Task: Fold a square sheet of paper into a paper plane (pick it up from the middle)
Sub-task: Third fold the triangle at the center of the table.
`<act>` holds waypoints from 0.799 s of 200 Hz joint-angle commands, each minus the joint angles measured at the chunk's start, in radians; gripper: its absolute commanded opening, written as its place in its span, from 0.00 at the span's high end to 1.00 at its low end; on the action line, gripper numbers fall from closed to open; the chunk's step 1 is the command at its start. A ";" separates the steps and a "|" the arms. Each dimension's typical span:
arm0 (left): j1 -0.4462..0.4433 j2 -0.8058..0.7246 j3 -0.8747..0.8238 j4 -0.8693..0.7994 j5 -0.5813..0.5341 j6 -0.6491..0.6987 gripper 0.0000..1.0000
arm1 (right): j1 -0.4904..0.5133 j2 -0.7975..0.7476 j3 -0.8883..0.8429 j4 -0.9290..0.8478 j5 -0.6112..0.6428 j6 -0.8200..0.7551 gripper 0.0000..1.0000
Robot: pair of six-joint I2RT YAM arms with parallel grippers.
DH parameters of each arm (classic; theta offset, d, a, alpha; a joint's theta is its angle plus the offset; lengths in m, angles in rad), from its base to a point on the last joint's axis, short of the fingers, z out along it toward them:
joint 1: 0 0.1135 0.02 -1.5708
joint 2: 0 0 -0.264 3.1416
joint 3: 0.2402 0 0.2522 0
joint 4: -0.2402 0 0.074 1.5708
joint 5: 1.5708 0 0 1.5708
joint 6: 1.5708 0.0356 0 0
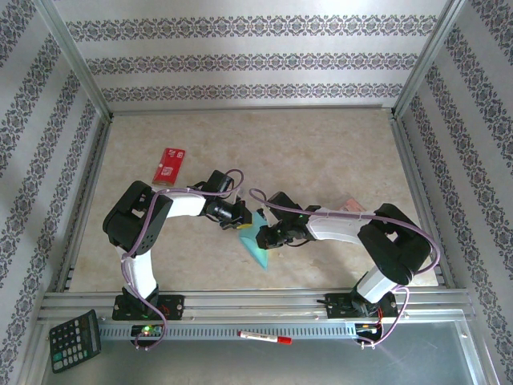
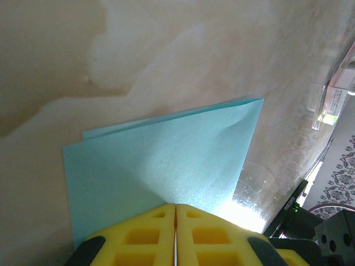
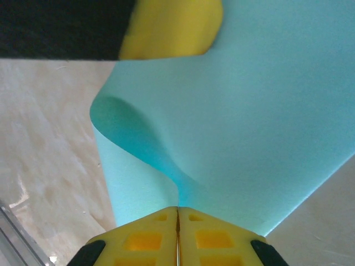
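Far left of the square sheet of paper, and nearer the arm bases, a black calculator lies on the metal ledge in front of the worktop. A red packet lies flat on the worktop, to the left of the sheet and farther back.

The left tool meets the sheet at its back-left edge. Its yellow pads are pressed together with no gap, nipping the paper's edge.

The sheet is at the middle of the worktop, between the two tools. It is folded over, two layers lying slightly offset, with a sharp corner at one end. One layer bows up in a soft curl beside the right tool.

Straight in front of the sheet, on the ledge, lies a marker with a red cap.

The right tool touches the sheet's right side, its pads closing on the curled paper. One of the left tool's fingers is just beyond.

A small pink packet is to the right of the sheet, partly behind the right arm.
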 commanded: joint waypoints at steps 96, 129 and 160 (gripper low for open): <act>-0.015 0.027 -0.004 -0.066 -0.017 0.026 0.91 | -0.009 0.046 -0.008 0.005 0.013 -0.017 0.95; -0.015 0.029 -0.006 -0.064 -0.016 0.024 0.91 | -0.011 0.040 -0.021 0.005 0.024 -0.019 0.95; -0.015 0.028 -0.006 -0.062 -0.016 0.023 0.91 | -0.014 0.041 -0.030 0.008 0.028 -0.020 0.95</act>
